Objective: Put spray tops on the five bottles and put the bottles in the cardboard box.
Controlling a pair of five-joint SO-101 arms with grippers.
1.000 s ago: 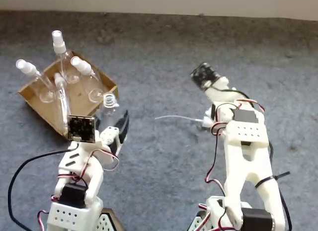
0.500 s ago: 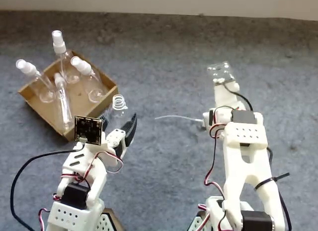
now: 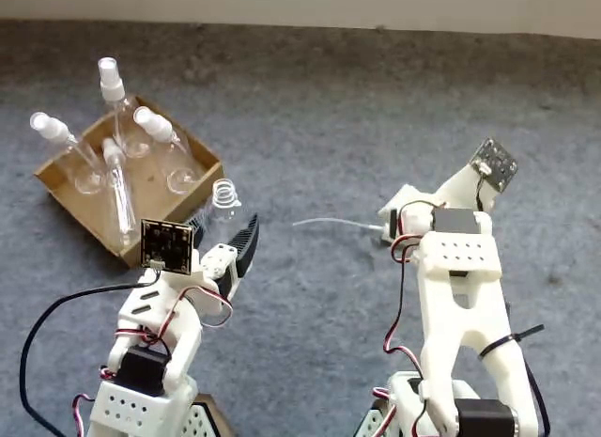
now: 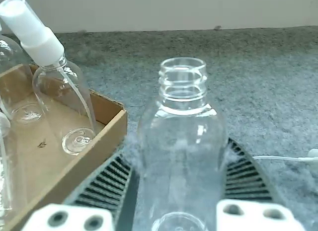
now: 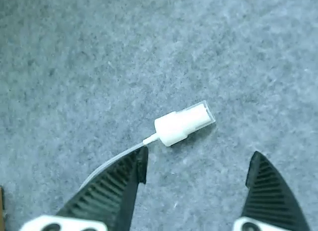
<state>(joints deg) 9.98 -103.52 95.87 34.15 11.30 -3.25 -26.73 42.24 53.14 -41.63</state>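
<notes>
Now the loose spray top (image 5: 184,124) lies on the surface (image 5: 74,52) under the wide-open, empty right fingers (image 5: 121,184), which should close on its white body, not the thin tube. At its 9 o'clock the left fingers (image 4: 107,184) grip the uncapped bottle (image 4: 181,141); at that bottle's 10 o'clock the cardboard box (image 3: 202,164) holds four capped bottles (image 3: 122,127).

Beneath me spreads a grey, fuzzy carpet-like cloth surface (image 3: 319,127), mottled lighter and darker all over. Along the far edge of it I see a plain pale strip of wall (image 3: 300,3).
</notes>
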